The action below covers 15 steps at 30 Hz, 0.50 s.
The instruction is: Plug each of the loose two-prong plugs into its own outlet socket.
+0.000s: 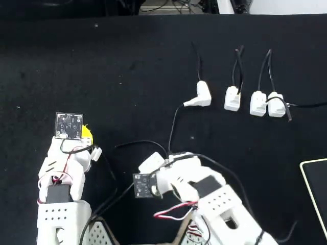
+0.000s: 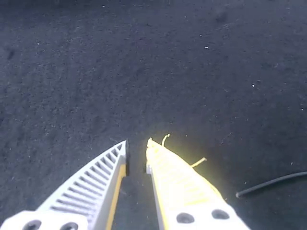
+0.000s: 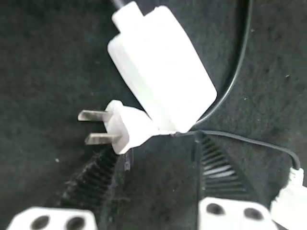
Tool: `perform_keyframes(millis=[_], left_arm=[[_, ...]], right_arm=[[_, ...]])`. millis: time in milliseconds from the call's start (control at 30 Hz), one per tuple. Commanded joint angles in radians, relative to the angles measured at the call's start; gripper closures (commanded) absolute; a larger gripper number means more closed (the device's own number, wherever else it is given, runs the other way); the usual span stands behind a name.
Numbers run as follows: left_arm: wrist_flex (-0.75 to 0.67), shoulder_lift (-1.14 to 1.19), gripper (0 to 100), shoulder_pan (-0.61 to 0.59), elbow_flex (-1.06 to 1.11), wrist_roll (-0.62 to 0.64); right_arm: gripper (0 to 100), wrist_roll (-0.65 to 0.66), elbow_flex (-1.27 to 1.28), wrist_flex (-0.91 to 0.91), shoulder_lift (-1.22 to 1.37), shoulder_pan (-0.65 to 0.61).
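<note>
Across the black bench (image 1: 102, 61), towards its far right, lies a row of white corded fittings (image 1: 258, 103). Near the front, the left tool (image 2: 137, 143) hangs over bare bench, closed to a thin slit and holding nothing. Beside it the right tool (image 3: 158, 146) is spread open. Just past its tips lies a white block (image 3: 160, 72) touching a two-prong plug (image 3: 122, 127), whose prongs are bare.

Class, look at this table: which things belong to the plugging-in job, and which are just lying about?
Job:
two-prong plug, by the right gripper
row of white cabled pieces farther out

Lying about:
pale-rimmed flat panel at the table edge
</note>
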Motion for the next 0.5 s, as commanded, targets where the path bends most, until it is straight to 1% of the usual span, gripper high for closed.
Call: perform_keyframes(millis=[0, 100, 267, 367, 467], left_arm=[[-0.018, -0.011, 92, -0.007, -0.059, 0.009], [-0.018, -0.011, 92, -0.007, -0.059, 0.009], [-0.018, -0.011, 92, -0.007, -0.059, 0.009], [-0.018, -0.011, 92, -0.008, -0.059, 0.009], [-0.018, -0.011, 92, -0.027, -0.059, 0.009]], right_arm=[[78.0, -0.023, 0.001, 0.138, -0.171, -0.064], [78.0, -0.023, 0.013, 0.207, -0.242, -0.11], [78.0, -0.025, 0.074, 0.226, -0.314, -0.157], [78.0, -0.071, 0.036, 0.262, -0.332, -0.167], [78.1, -0.107, -0.03, 0.345, -0.325, -0.252]])
